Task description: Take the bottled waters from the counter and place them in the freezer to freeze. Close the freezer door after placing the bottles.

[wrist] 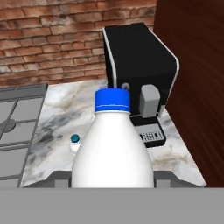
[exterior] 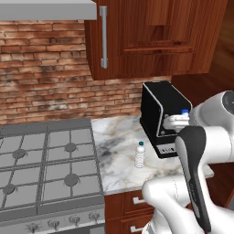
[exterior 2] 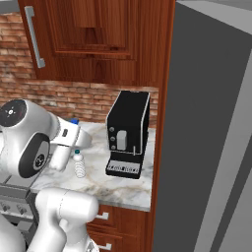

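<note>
My gripper (exterior: 179, 124) is shut on one bottled water (wrist: 113, 148), a white-bodied bottle with a blue cap (exterior: 184, 111), and holds it upright above the counter (exterior: 119, 137) in front of the coffee machine. The bottle is between the fingertips in the hand view. In the right base view the held bottle's cap (exterior 2: 74, 121) pokes up above the gripper (exterior 2: 74, 133). A second bottled water (exterior: 140, 154) (exterior 2: 78, 165) (wrist: 75, 143) stands upright on the marble, left of the machine and below the hand. The grey freezer (exterior 2: 211, 147) rises at the right, its door open.
A black coffee machine (exterior: 162, 116) (exterior 2: 127, 133) stands at the counter's right end against a wooden side panel (wrist: 197, 87). A grey gas stove (exterior: 45, 160) lies left of the marble. Wooden wall cabinets (exterior: 146, 36) hang overhead, with a brick wall behind.
</note>
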